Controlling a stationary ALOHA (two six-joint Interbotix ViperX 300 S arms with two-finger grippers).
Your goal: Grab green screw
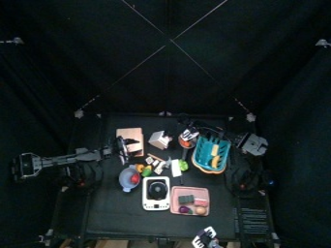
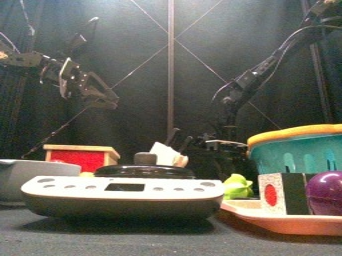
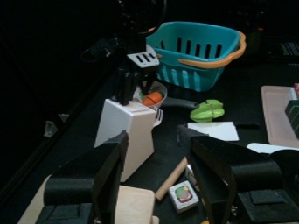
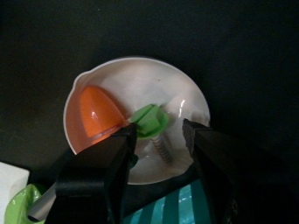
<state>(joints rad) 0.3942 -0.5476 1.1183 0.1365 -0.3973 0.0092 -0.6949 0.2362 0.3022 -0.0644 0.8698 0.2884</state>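
Observation:
In the right wrist view the green screw (image 4: 149, 119) lies in a white bowl (image 4: 176, 83) beside an orange piece (image 4: 96, 114). My right gripper (image 4: 156, 140) hangs just over the bowl, its jaws apart on either side of the screw. In the top view the right gripper (image 1: 191, 136) is at the bowl, beside the teal basket (image 1: 211, 153). My left gripper (image 3: 158, 145) is open and empty, and it sits left of the table's middle in the top view (image 1: 119, 148). The left wrist view shows the bowl (image 3: 149, 94) but not the screw.
A white block (image 3: 126, 127) stands by the bowl. A yellow-green toy (image 3: 208, 109) lies near the basket (image 3: 198, 52). A white toy cooktop and a pink tray (image 2: 274, 212) with a purple ball (image 2: 325, 190) sit at the front. A red wooden box (image 2: 83, 156) stands at the back left.

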